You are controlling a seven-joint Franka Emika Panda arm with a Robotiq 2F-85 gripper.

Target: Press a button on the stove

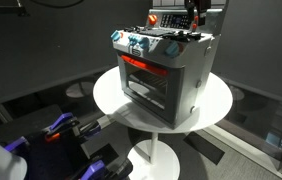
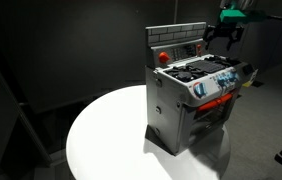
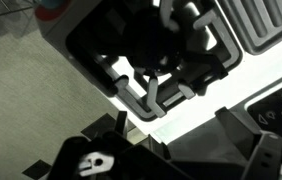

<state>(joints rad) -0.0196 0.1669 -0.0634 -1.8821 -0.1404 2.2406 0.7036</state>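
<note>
The stove (image 1: 166, 70) is a small silver-grey toy oven standing on a round white table (image 1: 111, 100). It has blue-and-white knobs, a red-handled door and a raised back panel, and it shows in both exterior views (image 2: 181, 105). My gripper (image 1: 194, 18) hangs just above the stove's back edge by the back panel (image 2: 226, 36). In the wrist view the gripper (image 3: 186, 140) is open and empty. Below it lie the stove's pale top surface (image 3: 211, 100) and a black burner grate (image 3: 151, 50). A red round piece (image 3: 51, 10) shows at the top edge.
The white table top (image 2: 101, 140) extends around the stove. Dark curtains surround the scene. Blue and red gear (image 1: 56, 128) sits on my base beside the table.
</note>
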